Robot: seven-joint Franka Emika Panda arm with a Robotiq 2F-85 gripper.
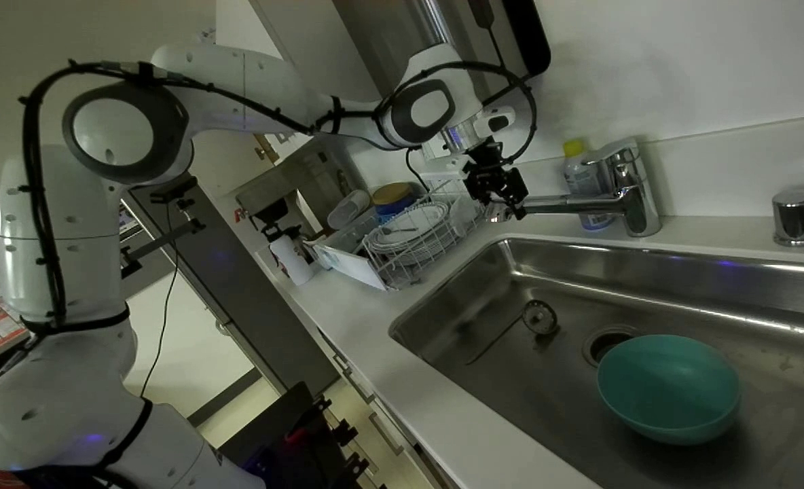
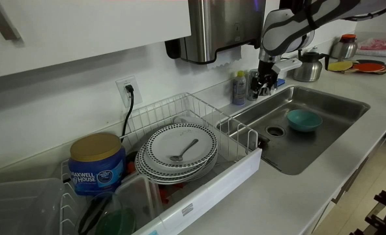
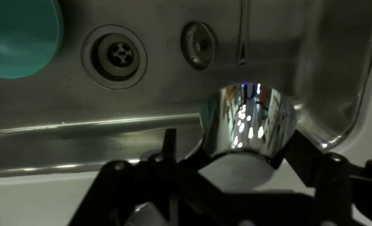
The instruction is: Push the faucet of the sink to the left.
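Note:
The faucet [image 1: 636, 197] is a chrome tap on the counter behind the sink. Its spout [image 1: 572, 204] reaches toward the dish rack in an exterior view. The sink [image 2: 336, 98] is a steel basin. My gripper [image 1: 504, 204] is at the spout's outer end. In an exterior view, my gripper [image 2: 264, 87] has its fingers apart with the chrome spout end between them. In the wrist view, the shiny spout end [image 3: 248, 119] lies between the dark fingers of my gripper [image 3: 239, 153], close to both. Whether they press on it cannot be told.
A teal bowl [image 1: 670, 387], a drain [image 3: 115, 58] and a round strainer [image 3: 199, 45] are in the basin. A bottle with a yellow top [image 2: 239, 88] stands behind the faucet. A dish rack [image 2: 212, 182] is beside the sink. A chrome knob [image 1: 798, 217] is on the counter.

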